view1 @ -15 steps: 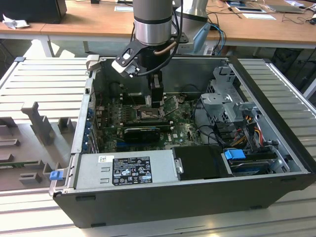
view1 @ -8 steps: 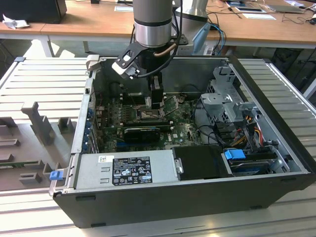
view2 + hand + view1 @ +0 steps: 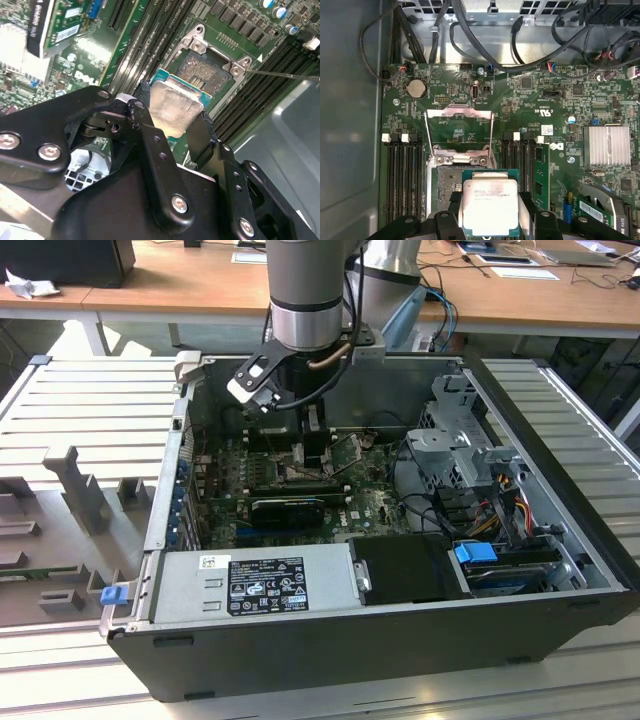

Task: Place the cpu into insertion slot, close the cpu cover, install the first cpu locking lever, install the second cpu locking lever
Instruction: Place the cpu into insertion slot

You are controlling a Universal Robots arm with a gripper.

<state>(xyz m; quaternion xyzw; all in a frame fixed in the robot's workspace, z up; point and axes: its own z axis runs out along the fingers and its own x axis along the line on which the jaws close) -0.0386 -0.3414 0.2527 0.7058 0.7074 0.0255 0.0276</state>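
The gripper (image 3: 174,111) is closed part-way, its 2 black fingers (image 3: 150,140) clamped on opposite edges of the cpu (image 3: 172,102), which sits level between them with its pale metal face toward the camera in both wrist views. The chip hangs partly over the insertion slot (image 3: 447,186), whose dull metallic centre shows past one edge of it. It seems to be just clear of the socket, though contact cannot be ruled out from these angles. The cpu cover (image 3: 460,111) stands open, folded back over the green board beside the socket, between the banks of memory slots (image 3: 402,180).
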